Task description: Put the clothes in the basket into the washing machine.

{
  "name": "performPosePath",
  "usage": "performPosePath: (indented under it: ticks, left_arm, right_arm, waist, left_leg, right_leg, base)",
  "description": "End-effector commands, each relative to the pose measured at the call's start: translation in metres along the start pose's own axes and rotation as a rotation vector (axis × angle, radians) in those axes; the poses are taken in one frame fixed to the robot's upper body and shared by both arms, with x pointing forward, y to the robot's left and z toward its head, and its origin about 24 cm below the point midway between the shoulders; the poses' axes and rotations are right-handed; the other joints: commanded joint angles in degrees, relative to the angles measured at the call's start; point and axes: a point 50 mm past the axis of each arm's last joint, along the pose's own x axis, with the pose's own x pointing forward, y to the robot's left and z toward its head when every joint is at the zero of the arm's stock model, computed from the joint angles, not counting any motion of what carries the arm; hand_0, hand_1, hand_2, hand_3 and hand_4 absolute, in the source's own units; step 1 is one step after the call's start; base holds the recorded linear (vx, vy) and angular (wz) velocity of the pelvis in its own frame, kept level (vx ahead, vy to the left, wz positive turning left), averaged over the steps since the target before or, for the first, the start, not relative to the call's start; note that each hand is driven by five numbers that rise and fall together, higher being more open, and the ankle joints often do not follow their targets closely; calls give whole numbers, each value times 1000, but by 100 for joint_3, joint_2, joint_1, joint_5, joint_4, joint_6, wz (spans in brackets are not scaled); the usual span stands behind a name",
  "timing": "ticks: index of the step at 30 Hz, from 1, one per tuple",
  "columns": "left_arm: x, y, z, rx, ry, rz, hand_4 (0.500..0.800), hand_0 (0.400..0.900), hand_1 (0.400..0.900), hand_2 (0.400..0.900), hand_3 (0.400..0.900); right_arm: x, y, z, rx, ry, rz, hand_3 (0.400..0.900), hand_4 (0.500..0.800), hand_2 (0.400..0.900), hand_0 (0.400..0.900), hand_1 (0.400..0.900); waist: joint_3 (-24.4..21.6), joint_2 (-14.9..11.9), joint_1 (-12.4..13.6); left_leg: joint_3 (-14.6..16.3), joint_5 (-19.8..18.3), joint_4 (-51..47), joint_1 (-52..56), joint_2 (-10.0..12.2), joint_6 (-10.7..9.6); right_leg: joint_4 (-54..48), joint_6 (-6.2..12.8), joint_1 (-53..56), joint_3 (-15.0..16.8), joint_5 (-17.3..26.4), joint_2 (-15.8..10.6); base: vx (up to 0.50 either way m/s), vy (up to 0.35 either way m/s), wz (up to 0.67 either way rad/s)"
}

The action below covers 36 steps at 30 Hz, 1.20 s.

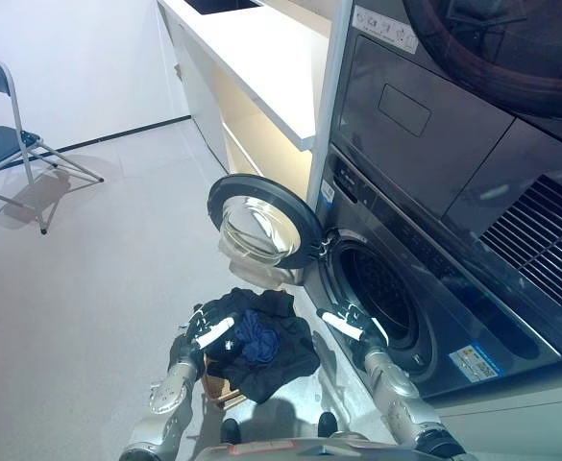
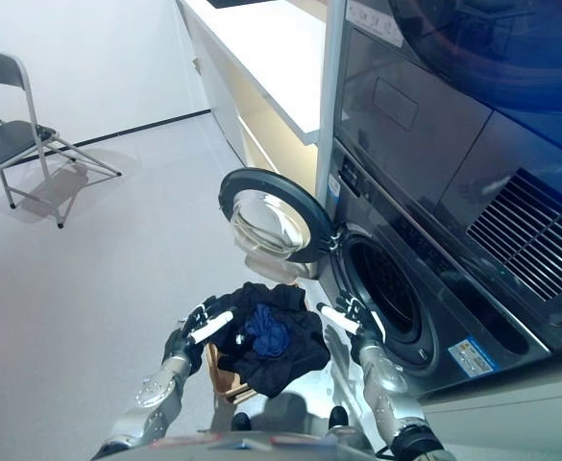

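Observation:
A pile of black clothes (image 1: 279,357) with a blue garment (image 1: 255,336) on top fills a brown basket (image 1: 215,386) on the floor in front of me. The washing machine (image 1: 473,317) stands to the right, its round door (image 1: 261,221) swung open to the left and the dark drum opening (image 1: 381,293) exposed. My left hand (image 1: 207,338) is at the left edge of the pile, fingers straight and hovering above the cloth. My right hand (image 1: 350,325) is open just right of the pile, in front of the drum opening, holding nothing.
A second machine (image 1: 434,106) is stacked above the washer. A white counter (image 1: 252,58) runs along the wall beyond the door. A folding chair (image 1: 12,144) stands far left on the grey floor (image 1: 88,288).

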Motion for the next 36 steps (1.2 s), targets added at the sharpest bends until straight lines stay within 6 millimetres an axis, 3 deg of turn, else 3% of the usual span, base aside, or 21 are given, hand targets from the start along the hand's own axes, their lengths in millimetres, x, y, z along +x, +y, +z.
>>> performPosePath:
  ticks: [1, 15, 23, 31, 36]
  left_arm:
    - [13, -2, 42, 31, -195, -11, 800, 900, 900, 900, 900]
    - [13, -2, 40, 18, -189, -10, 800, 900, 900, 900, 900]
    - [10, -2, 45, -6, -215, -16, 800, 900, 900, 900, 900]
    - [12, -7, 68, -35, -311, -30, 800, 900, 900, 900, 900]
    - [12, -15, 89, -42, -405, -40, 800, 900, 900, 900, 900]
  right_arm:
    - [9, 20, 41, -16, -200, 77, 900, 800, 900, 900, 900]
    - [8, 21, 42, -22, -204, 83, 900, 800, 900, 900, 900]
    - [9, 20, 53, -27, -244, 77, 900, 800, 900, 900, 900]
    - [14, 27, 84, -110, -353, 93, 900, 800, 900, 900, 900]
    - [20, 36, 113, -294, -457, 86, 900, 800, 900, 900, 900]
  waist:
    - [8, -180, 19]
    - [12, -189, 17]
    - [122, -203, 37]
    - [331, -255, 88]
    - [606, -286, 168]
  left_leg:
    - [-70, -594, -2, 222, 15, 11]
    - [-78, -607, -2, 218, 11, 13]
    - [-127, -519, -2, -3, -6, 19]
    - [-239, -351, -2, -510, -25, 33]
    - [-357, -235, -2, -837, -37, 45]
  right_leg:
    - [39, 413, 17, -87, 151, -268]
    - [39, 413, 9, -77, 148, -265]
    - [39, 416, -193, -90, 197, -251]
    - [39, 424, -658, -164, 322, -243]
    - [82, 404, -936, -225, 374, -262]
  base:
    - [0, 0, 0]
    - [0, 0, 0]
    - [-13, 5, 3]
    - [-55, -1, 6]
    - [-51, -2, 13]
